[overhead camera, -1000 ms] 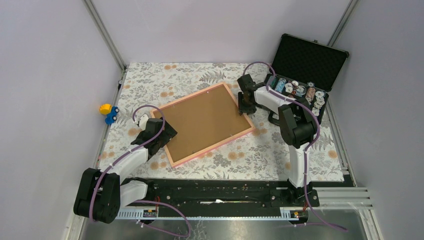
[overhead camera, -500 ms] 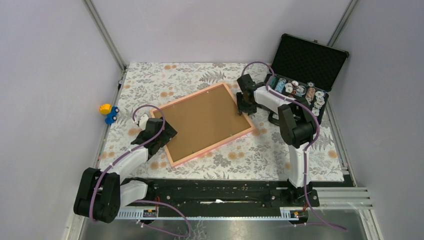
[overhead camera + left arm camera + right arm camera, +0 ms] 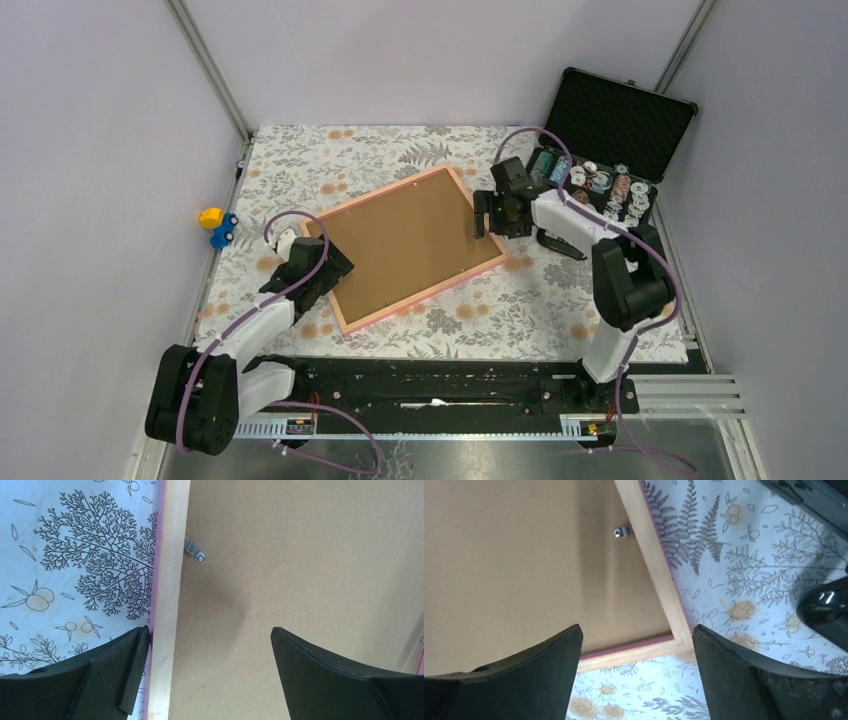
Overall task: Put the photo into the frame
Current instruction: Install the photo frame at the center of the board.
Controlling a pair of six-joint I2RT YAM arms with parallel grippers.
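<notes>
The frame [image 3: 375, 195] lies face down and askew in the middle of the floral cloth, with its brown board [image 3: 405, 245] up. The photo is hidden. My left gripper [image 3: 316, 272] is low at the frame's left side, open. In the left wrist view, the left gripper [image 3: 210, 630] straddles the pale rail [image 3: 170, 580], one finger [image 3: 115, 665] on the cloth and the other over the board [image 3: 300, 555]. My right gripper [image 3: 487, 215] hovers open over the frame's right side. In the right wrist view, the right gripper [image 3: 638, 628] is above the frame's corner [image 3: 681, 640] and holds nothing.
Small metal turn clips [image 3: 194, 552] [image 3: 623, 531] sit at the board's edges. An open black case [image 3: 610, 120] with many poker chips stands at the back right, close behind the right arm. A yellow and blue toy [image 3: 216, 226] lies at the left edge of the cloth.
My right gripper has opened wide and risen over the frame's right edge, and its arm has swung outward. The left arm and the frame have stayed put.
</notes>
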